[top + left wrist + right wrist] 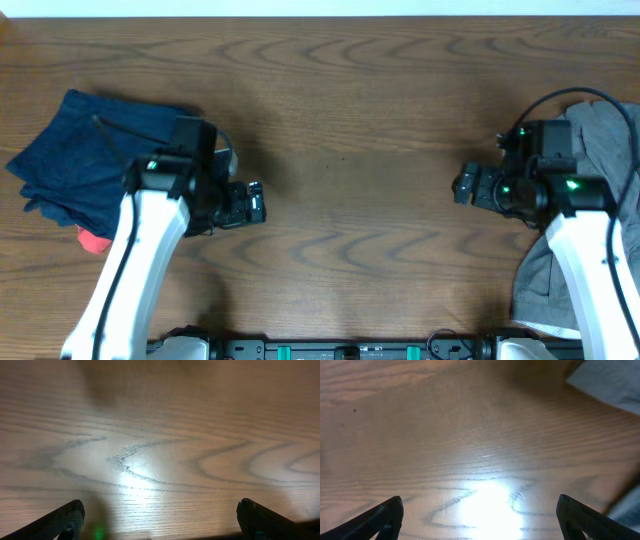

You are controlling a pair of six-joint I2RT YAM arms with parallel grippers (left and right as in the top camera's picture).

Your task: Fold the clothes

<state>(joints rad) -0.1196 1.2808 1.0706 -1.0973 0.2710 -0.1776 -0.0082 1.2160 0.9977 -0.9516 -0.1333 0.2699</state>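
Note:
Folded dark navy blue shorts (85, 150) lie at the table's left side, with a coral-red piece (93, 242) showing under their near edge. A grey garment (590, 200) lies crumpled at the right edge; a corner of it shows in the right wrist view (612, 380). My left gripper (258, 203) is open and empty over bare wood, right of the shorts; its fingertips show in the left wrist view (160, 520). My right gripper (462, 186) is open and empty over bare wood, left of the grey garment; its fingertips show in the right wrist view (479, 517).
The wooden table (350, 130) spans the view, with its far edge along the top. The arm bases sit at the near edge (350, 350). A cable (560, 100) loops over the right arm.

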